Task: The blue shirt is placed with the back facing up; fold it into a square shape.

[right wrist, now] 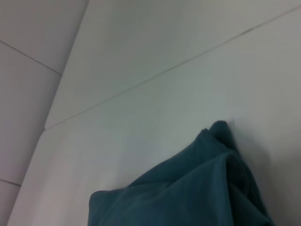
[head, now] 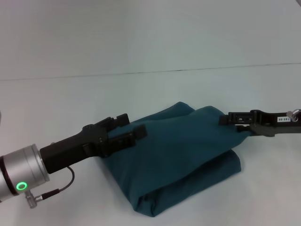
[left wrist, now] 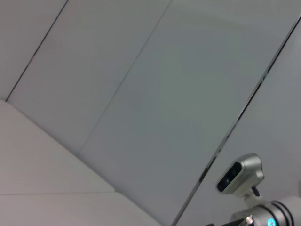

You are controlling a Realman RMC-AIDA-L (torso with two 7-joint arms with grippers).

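The blue shirt (head: 178, 155) lies folded into a thick, roughly square bundle on the white table, plain side up, with a raised hump at its far edge. My left gripper (head: 134, 126) hovers over the shirt's left edge, its black fingers (head: 136, 133) open with nothing between them. Level with the top layer, my right gripper (head: 225, 119) sits at the shirt's far right corner, reaching in from the right. The right wrist view shows the blue shirt (right wrist: 188, 193) rumpled on the table. Wall panels show in the left wrist view, not the shirt.
The white table (head: 56, 103) stretches all around the shirt, meeting a pale wall (head: 150, 33) behind. A cable (head: 61, 183) hangs under my left wrist. In the left wrist view, the other arm's wrist camera (left wrist: 240, 174) shows.
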